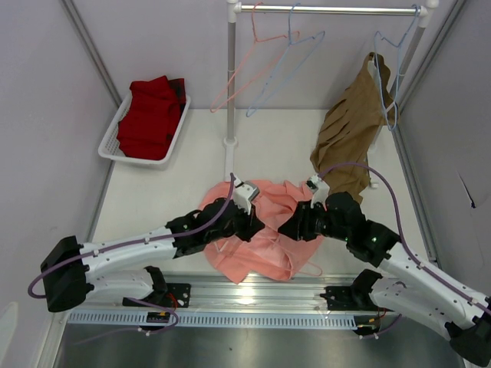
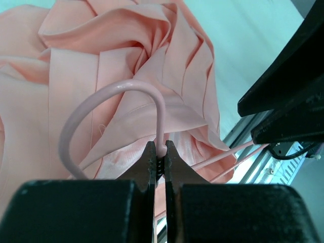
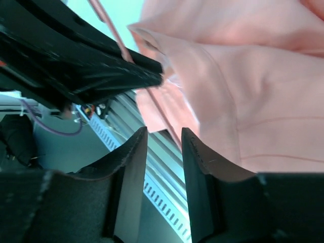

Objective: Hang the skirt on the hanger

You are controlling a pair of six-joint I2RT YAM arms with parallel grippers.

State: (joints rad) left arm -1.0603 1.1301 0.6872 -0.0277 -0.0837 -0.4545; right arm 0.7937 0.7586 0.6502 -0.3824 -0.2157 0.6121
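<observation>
Left wrist view had the left jaws pressed together on the thin wire of the hanger [image 2: 121,87], pinching it just below the curve of its hook. The hook therefore stood up over the skirt [image 2: 126,45] instead of lying lost in the folds. That grip looked meant to anchor the hanger while the other arm took hold of it too.

Right wrist view showed the right jaws apart with the hanger's thin wire running in between them, their tips just beside a folded edge of the skirt. I judged they were lined up to take hold of the wire, though which edge of the garment lay beside it could not be told.

From the top external view, the skirt lay bunched on the surface [image 1: 176,169] between the two wrists, near the front edge. A loop of pink wire poked out at its near right corner, so the hanger's body seemed to lie under or inside the cloth. The skirt was not yet hung on it in any tidy way.

Farther back stood a rail [image 1: 330,10] carrying another pink hanger [image 1: 233,86], light-blue hangers [image 1: 288,73] and a brown garment [image 1: 349,130]. At the far left a white basket [image 1: 110,142] held dark red cloth [image 1: 149,115].
</observation>
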